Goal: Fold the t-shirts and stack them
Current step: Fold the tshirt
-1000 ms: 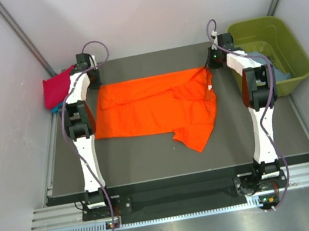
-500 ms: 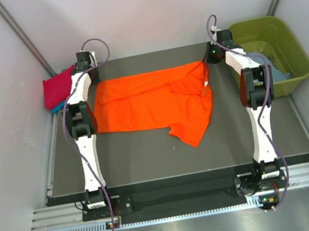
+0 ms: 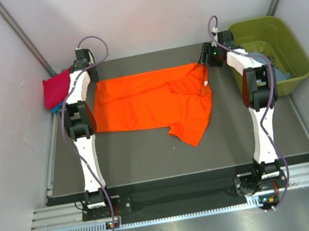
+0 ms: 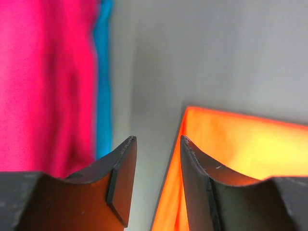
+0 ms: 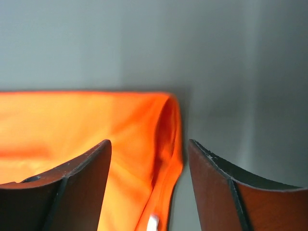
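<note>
Tabletop [image 3: 151, 163], dark grey, carries the orange t-shirt [image 3: 152, 101] on its far half. The shirt's long axis runs left to right, a small white tag shows near its right end, and one pointed flap reaches toward the near edge, right of centre. At the shirt's far left corner the left hand [image 4: 156, 139] has its fingers a narrow gap apart with nothing between them; the orange edge lies just right of that gap. At the far right corner the right hand [image 5: 149, 142] is spread wide, the folded orange corner lying below the gap, unpinched. Off the tabletop's far left corner sits the crimson-pink t-shirt [image 3: 55, 90] on a light blue one [image 3: 55, 109]. To the far right stands an olive-green tub [image 3: 290, 39] holding bluish cloth [image 3: 277, 71]. Pale walls [image 3: 143, 10] close in the space. Compared with a second ago, the orange shirt lies slightly farther back and left, its flap drawn away from the near edge.
</note>
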You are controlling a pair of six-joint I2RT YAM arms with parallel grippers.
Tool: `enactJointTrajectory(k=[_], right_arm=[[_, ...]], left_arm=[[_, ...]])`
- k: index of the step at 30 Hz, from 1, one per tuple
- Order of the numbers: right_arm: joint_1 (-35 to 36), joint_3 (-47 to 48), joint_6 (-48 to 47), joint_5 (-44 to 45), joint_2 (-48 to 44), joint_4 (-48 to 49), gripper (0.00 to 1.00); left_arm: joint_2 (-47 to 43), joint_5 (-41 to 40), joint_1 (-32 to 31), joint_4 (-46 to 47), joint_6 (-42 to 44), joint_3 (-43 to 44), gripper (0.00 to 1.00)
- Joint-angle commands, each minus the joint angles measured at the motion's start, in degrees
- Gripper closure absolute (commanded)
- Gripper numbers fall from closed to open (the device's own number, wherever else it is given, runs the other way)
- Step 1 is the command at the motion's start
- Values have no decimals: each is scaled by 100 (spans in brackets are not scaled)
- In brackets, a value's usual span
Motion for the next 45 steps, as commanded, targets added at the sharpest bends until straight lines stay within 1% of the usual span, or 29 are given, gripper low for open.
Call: enactJointTrajectory(k=[1, 2, 3, 5, 6, 7, 8, 9, 11, 14, 19, 28, 33, 36, 40, 44, 45], right_arm=[[-101, -270, -62, -172, -1230, 60, 35], [-101, -332, -45, -225, -1327, 16, 35], [-101, -402, -18, -260, -1407, -89, 34], [-101, -674, 96, -436, -1618, -151, 34], [-101, -788, 218, -497, -1688, -212, 35], [-92, -1042, 263, -654, -1819, -222, 35], [-66, -1166, 298, -734, -1873, -230, 35], [-57, -1298, 359, -857, -1952, -257, 35], [-22, -1685, 456, -928, -2005, -231, 35], [39, -2151, 579, -1086, -2040, -38, 40], [232, -2564, 562, -1069, -2067, -63, 48], [751, -2583, 430, -999, -1768, -90, 54], [848, -2670, 404, -981, -1864, -222, 57], [831, -2740, 228, -841, -2066, -344, 57], [760, -2916, 53, -709, -2321, -441, 54], [725, -3092, -80, -559, -2497, -441, 51], [725, -3110, -123, -551, -2558, -433, 51]], left_arm=[[-1434, 190, 94, -192, -328, -442, 53], [-1696, 575, 111, -280, -424, -593, 53], [-1803, 796, 129, -481, -460, -759, 53], [-2057, 1209, 138, -666, -626, -1260, 52], [-2146, 1281, 138, -737, -723, -1480, 51], [-2234, 1543, 147, -746, -793, -1926, 51], [-2365, 1772, 173, -738, -881, -2139, 52], [-2384, 2218, 190, -729, -1073, -2411, 53], [-2341, 2564, 243, -720, -1285, -2545, 55], [-2139, 2907, 270, -667, -1400, -2563, 60], [-1910, 3031, 313, -650, -1453, -2475, 63], [-1647, 3180, 612, -597, -1550, -2554, 70], [-1488, 3303, 656, -588, -1603, -2457, 69], [-1409, 3540, 656, -562, -1655, -2440, 67], [-1260, 3795, 665, -457, -1787, -2396, 65], [-1128, 3770, 656, -429, -1867, -2299, 63], [-1154, 3691, 665, -447, -1849, -2256, 65]])
